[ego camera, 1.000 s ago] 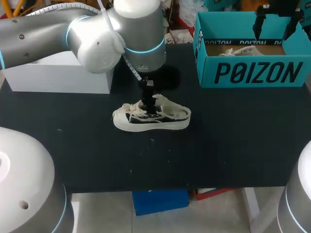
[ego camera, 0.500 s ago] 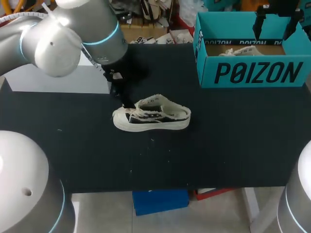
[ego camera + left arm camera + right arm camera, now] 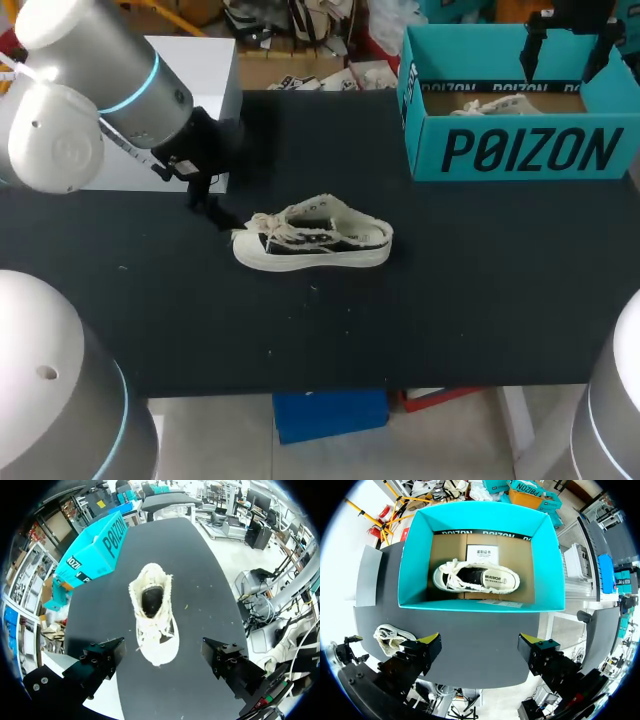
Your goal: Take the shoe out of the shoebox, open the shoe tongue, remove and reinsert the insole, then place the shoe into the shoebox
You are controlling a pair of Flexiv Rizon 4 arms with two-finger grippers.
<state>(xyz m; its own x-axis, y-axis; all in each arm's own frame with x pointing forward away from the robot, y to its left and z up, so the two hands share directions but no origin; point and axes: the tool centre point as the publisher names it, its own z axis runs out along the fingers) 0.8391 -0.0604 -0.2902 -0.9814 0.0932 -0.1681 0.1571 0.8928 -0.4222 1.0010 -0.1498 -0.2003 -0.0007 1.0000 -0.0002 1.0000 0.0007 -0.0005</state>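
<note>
While the left arm point(image 3: 95, 105) enters from the left corner, it is bent above a white box point(image 3: 215, 62), with its wrist angled down toward the middle of the table point(image 3: 450, 300).

Left gripper point(image 3: 210, 203): held raised, just beside the toe of the shoe point(image 3: 312, 240) and apart from it. In the left wrist view its fingers point(image 3: 102, 657) are seen spread wide, with nothing gripped. The shoe point(image 3: 152, 612) lies ahead of them, toe nearest.

Shoe: cream and dark, stood upright on its sole near the table's middle. The laces are loose and the tongue is pulled open. The toe is turned to the left arm, and the shoe is well apart from the shoebox point(image 3: 520, 150).

Shoebox: teal and open-topped, set at the far right of the table. A second shoe point(image 3: 476, 577) is seen on its floor, beside a white card point(image 3: 482, 553).

Right gripper point(image 3: 565, 45): hung above the shoebox and pointed straight down. In the right wrist view its yellow-tipped fingers point(image 3: 429, 644) are seen wide apart, with nothing held.
</note>
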